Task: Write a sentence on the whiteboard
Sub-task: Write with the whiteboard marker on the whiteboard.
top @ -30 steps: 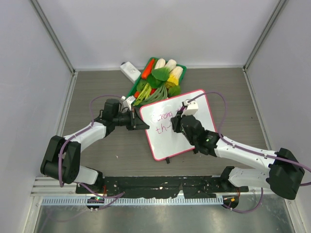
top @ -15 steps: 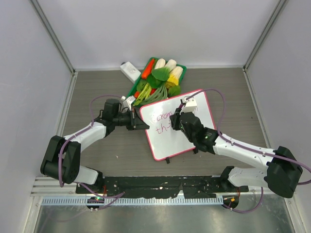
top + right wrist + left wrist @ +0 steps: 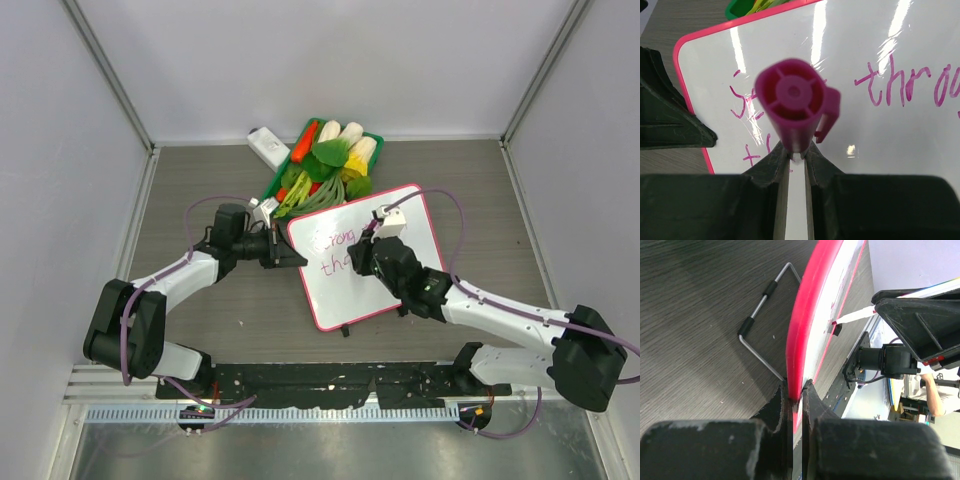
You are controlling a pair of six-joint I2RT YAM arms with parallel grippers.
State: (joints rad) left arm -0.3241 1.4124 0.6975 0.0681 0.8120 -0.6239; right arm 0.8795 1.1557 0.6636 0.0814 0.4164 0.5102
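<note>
**Pinched pen, thin-edge clamp: where the line could be going astray**

The right end effector [image 3: 796,150] is pinching a magenta plastic marker with a clipped cap [image 3: 792,100] in narrow jaws, over the flat white pink-rimmed whiteboard [image 3: 855,135]. The left end effector [image 3: 796,390] is clamping that board's edge, jaws nearly together. The board is sitting on the dark bench [image 3: 450,170], just beside a green vegetable basket [image 3: 379,137]. The magenta handwritten sentence [image 3: 338,240] is looking unfinished. Hard pressing risks the marker sliding through the fingers. Sideways strokes risk the board pivoting in its clamp, skewing letters.

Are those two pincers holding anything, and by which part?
The left pincer pinches the whiteboard by its pink rim, on the board's left edge. The right pincer clamps a magenta marker around its barrel.
</note>
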